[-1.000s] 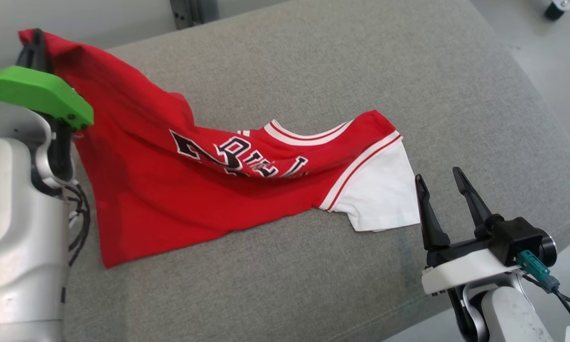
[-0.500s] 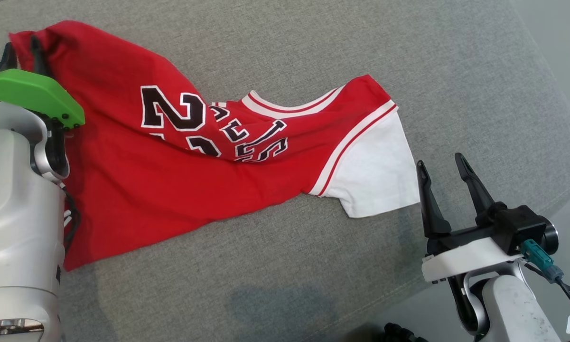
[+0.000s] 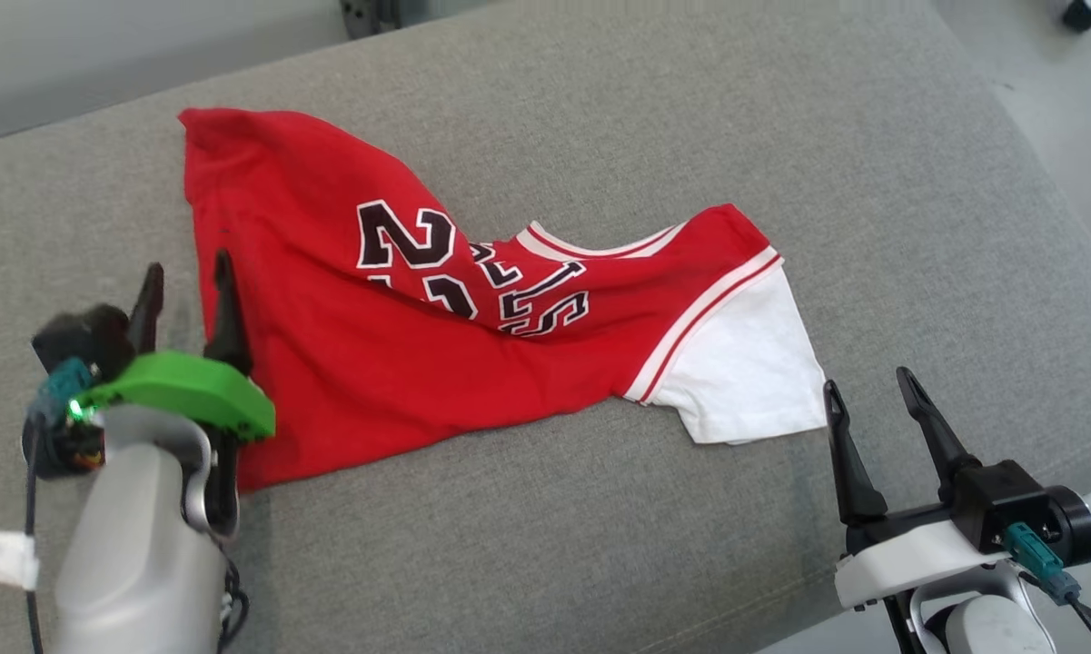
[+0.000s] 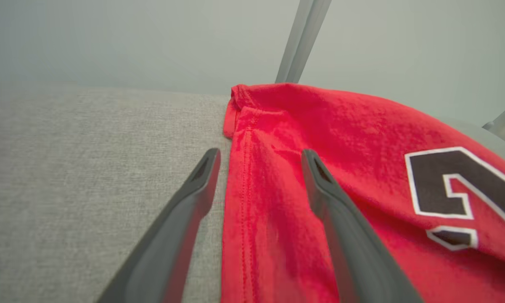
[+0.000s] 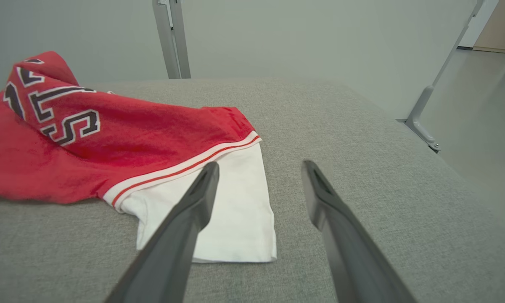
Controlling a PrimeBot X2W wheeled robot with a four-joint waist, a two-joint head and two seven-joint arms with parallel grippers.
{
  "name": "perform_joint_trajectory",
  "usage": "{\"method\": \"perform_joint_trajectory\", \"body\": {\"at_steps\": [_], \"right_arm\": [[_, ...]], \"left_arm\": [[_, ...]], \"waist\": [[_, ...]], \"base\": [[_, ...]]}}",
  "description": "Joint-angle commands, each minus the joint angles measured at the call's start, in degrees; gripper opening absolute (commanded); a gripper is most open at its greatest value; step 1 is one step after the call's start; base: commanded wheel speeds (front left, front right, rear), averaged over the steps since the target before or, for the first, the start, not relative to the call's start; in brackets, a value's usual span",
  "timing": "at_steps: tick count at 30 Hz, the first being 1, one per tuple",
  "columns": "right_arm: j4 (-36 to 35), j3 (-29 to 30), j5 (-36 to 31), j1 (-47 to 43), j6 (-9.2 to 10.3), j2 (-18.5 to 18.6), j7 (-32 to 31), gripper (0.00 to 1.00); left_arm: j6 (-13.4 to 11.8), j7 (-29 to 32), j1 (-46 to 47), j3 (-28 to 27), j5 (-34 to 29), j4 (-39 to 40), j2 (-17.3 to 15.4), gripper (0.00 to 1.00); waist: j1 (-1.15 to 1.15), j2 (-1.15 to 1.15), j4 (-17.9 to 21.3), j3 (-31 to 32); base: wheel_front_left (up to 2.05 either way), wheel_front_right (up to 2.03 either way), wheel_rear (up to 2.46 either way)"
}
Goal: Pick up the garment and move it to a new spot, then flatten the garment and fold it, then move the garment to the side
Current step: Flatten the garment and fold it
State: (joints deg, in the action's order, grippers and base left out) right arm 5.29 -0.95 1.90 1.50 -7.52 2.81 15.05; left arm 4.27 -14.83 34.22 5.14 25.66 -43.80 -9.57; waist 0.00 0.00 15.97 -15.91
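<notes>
The red garment [image 3: 345, 363] lies rumpled on the grey cushion [image 3: 600, 545]. Flattening it wants opposite edges pinched and drawn outward (low, not lifted). The left end effector [image 3: 188, 263], clamped on the raised hem a second ago, now gapes empty over it. The right end effector [image 3: 869, 380] stands wide and empty near the white sleeve [image 3: 745, 363].

Robotics lab or test room, not a home. Bare pale wall [image 5: 298, 38], smooth grey floor [image 5: 479, 109] and plain metal frame posts [image 5: 172, 38] stand behind a wide surface [image 3: 600, 545] covered in grey fabric. The right hand [image 3: 867, 380] carries an exposed teal connector [image 3: 1026, 545] and a loose cable [image 3: 1086, 604], typical of a research rig.
</notes>
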Motion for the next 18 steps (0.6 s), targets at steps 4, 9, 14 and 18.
{"method": "perform_joint_trajectory", "body": {"at_steps": [4, 9, 14, 18], "right_arm": [[-1.64, 1.45, -1.23, -3.23, 0.06, 1.08, 0.20, 1.00], [-2.70, 2.24, -1.36, -4.63, 0.06, 1.64, 0.20, 1.00], [-3.02, 2.97, -1.40, -6.06, 0.06, 1.87, 0.20, 1.00], [-2.99, 3.94, -1.12, -6.73, 0.06, 1.80, 0.20, 1.00]], "left_arm": [[0.21, -0.36, -16.31, -1.12, -2.14, 13.64, 1.69, 1.00], [-0.05, -0.31, -30.64, -4.07, -5.32, 26.09, 2.95, 1.00], [0.67, -0.33, -40.97, -7.30, -9.41, 34.75, 4.46, 1.00], [1.84, -0.33, -44.64, -7.72, -10.98, 37.88, 5.45, 1.00]], "waist": [[0.00, 0.00, -6.26, 10.27], [0.00, 0.00, -7.66, 12.21], [0.00, 0.00, -8.94, 13.59], [0.00, 0.00, -9.75, 14.01]], "base": [[0.00, 0.00, 0.00], [0.00, 0.00, 0.00], [0.00, 0.00, 0.00], [0.00, 0.00, 0.00]]}}
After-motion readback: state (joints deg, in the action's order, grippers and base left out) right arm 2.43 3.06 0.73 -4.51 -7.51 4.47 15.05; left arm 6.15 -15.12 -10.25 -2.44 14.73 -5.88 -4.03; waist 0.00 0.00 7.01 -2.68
